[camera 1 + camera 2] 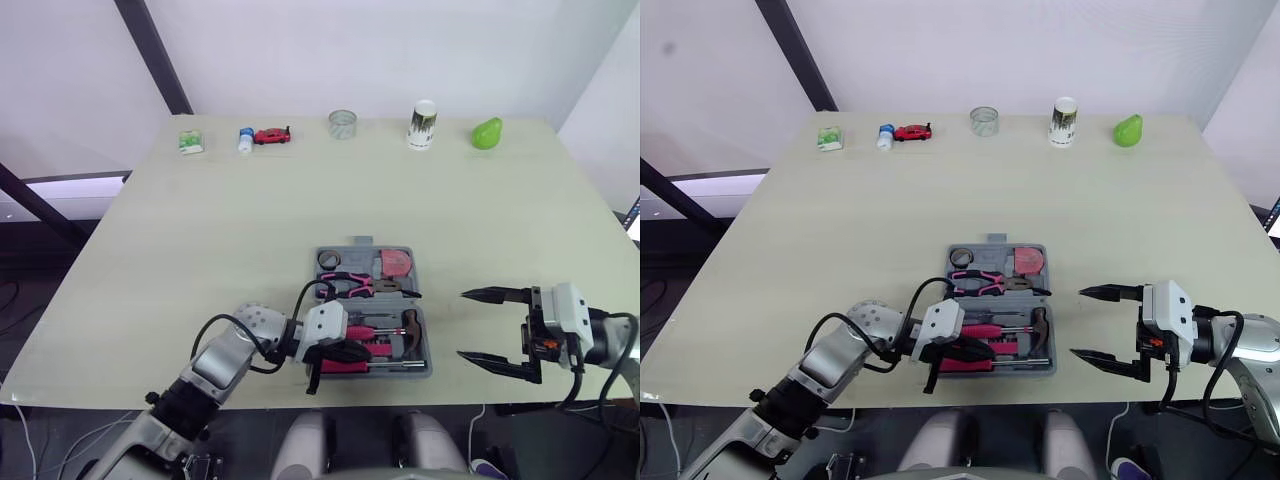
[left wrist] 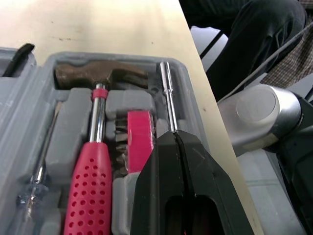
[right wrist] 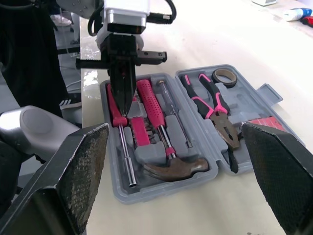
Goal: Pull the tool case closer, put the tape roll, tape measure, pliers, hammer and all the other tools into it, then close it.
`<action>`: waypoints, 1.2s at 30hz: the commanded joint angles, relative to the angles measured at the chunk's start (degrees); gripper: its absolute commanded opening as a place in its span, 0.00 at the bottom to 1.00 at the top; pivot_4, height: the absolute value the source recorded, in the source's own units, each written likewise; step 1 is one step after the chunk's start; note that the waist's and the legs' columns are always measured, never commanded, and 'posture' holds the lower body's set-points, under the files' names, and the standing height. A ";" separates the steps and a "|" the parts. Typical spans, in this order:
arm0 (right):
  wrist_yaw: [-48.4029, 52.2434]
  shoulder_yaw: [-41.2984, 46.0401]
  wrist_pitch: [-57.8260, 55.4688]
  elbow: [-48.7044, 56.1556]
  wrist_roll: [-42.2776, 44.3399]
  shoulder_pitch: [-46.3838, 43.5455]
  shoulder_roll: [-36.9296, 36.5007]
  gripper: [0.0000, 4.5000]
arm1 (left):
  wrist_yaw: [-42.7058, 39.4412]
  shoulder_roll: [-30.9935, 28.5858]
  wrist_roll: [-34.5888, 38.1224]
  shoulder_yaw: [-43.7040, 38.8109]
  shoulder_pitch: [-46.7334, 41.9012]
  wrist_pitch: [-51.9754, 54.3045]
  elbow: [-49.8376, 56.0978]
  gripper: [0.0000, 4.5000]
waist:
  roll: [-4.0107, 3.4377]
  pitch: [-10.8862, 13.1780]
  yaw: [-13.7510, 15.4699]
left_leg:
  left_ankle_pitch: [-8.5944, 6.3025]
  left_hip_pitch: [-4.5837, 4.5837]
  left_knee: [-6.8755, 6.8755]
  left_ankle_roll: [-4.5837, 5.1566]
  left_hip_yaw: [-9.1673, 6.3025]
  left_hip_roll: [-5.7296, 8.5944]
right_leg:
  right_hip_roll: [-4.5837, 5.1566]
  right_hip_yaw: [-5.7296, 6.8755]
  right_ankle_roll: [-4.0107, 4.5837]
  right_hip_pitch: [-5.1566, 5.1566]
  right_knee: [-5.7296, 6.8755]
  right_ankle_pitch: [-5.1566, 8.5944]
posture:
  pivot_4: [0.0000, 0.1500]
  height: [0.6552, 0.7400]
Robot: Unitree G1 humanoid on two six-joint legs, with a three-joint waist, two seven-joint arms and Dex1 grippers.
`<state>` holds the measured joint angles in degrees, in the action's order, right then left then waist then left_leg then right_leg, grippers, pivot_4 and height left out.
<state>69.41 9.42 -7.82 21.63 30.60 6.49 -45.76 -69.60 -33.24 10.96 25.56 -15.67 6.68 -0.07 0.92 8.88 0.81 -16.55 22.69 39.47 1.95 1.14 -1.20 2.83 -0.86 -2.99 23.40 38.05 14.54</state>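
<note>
The grey tool case (image 1: 425, 332) lies open near the table's front edge. In its far half are the tape roll (image 1: 330, 261), a red tape measure (image 1: 393, 264) and pink-handled pliers (image 1: 360, 287). The near half holds the hammer (image 2: 95, 166), a screwdriver (image 2: 39, 171) and a red bit holder (image 2: 139, 134). My left gripper (image 2: 172, 137) is over the near half, shut just above the pink-handled socket driver, whose steel shaft (image 2: 167, 95) sticks out past the fingertips. To the right of the case, above the bare table, my right gripper (image 1: 465, 325) stands wide open and holds nothing.
Along the table's far edge stand a green packet (image 1: 190, 142), a small bottle with a red toy car (image 1: 271, 135), a clear glass (image 1: 343, 124), a paper cup (image 1: 423, 124) and a green pear (image 1: 487, 133). The table's front edge runs just in front of the case.
</note>
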 commanded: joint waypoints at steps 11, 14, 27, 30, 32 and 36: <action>-0.08 0.35 -0.31 1.40 0.46 -1.02 -0.36 1.00 | -0.60 0.24 -6.26 2.09 2.40 -7.14 -5.45 0.01 | -0.08 -0.09 -0.02 | 0.00 -0.02 -0.01 0.00 0.00 -0.02 | 0.00 0.00 0.00 -0.01 0.00 0.00 | 1.00 1.00; -0.03 0.12 -0.32 1.31 0.40 -1.14 -0.25 1.00 | 0.64 0.70 -6.85 1.67 2.24 -7.47 -5.38 0.01 | -0.15 -0.16 -0.02 | 0.00 -0.04 0.00 0.00 0.00 -0.02 | 0.00 -0.01 0.00 -0.02 0.00 0.00 | 1.00 1.00; -7.52 -1.80 -2.95 -5.48 -2.02 -5.40 4.34 1.00 | 5.97 -0.69 4.04 -11.47 4.05 4.17 8.37 0.01 | -0.17 -0.17 -0.11 | 0.00 -0.04 -0.01 0.01 -0.03 -0.10 | 0.00 0.01 0.00 -0.02 0.03 0.00 | 1.00 1.00; -10.06 -3.93 -5.48 -8.08 -4.18 -6.89 5.01 1.00 | 8.16 -1.37 5.64 -16.35 4.09 5.48 6.92 0.01 | -0.17 -0.17 -0.12 | 0.00 -0.04 -0.01 0.01 0.00 -0.08 | 0.01 -0.01 0.00 -0.02 0.02 0.00 | 1.00 1.00; -10.83 -5.91 -5.51 -10.10 -6.80 -7.65 4.93 1.00 | 8.69 -1.41 6.78 -18.95 3.76 5.48 5.11 0.01 | -0.17 -0.17 -0.12 | 0.00 -0.04 -0.01 0.00 -0.01 -0.08 | 0.01 0.01 0.00 -0.02 0.02 0.00 | 1.00 1.00; -11.56 -10.46 -3.06 -17.90 -13.29 -11.60 5.14 1.00 | 9.70 -1.39 7.73 -23.62 1.21 3.78 -1.85 0.01 | -0.16 -0.17 -0.07 | 0.00 -0.04 -0.02 0.00 -0.01 -0.04 | 0.00 0.03 0.00 0.00 0.02 0.00 | 1.00 1.00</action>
<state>58.31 -0.31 -12.78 6.09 19.63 -3.12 -40.82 -60.20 -34.38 17.73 4.67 -13.49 12.13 0.07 0.75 8.72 0.74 -16.55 22.65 39.46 1.95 1.16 -1.20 2.83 -0.83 -2.99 23.40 38.07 14.53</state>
